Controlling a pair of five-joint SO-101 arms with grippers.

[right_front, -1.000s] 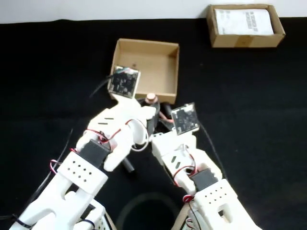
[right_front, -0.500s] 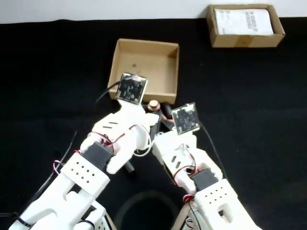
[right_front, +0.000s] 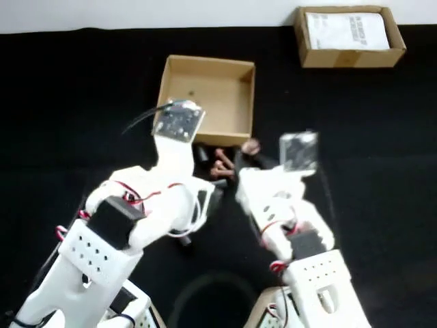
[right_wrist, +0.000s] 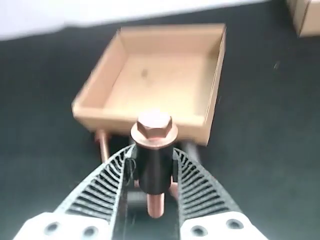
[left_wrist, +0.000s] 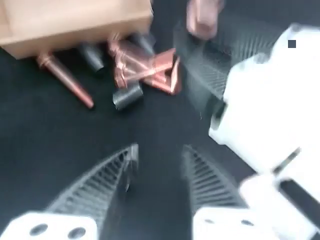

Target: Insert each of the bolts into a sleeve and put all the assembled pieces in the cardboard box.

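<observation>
High view: since a second ago the right arm [right_front: 273,198] has swung toward 3 o'clock, uncovering loose bolts [right_front: 220,164] at 6 o'clock of the cardboard box [right_front: 212,96]. Left wrist: left hand [left_wrist: 159,152] spread wide, empty. Right wrist: right hand [right_wrist: 153,150] clamped on a sleeved bolt [right_wrist: 152,131], box at 12 o'clock. Black desk [right_front: 68,102], white wall [right_front: 136,10] behind.

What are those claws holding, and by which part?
The right gripper clamps a bolt by the black sleeve around it. The left gripper is open, empty.
</observation>
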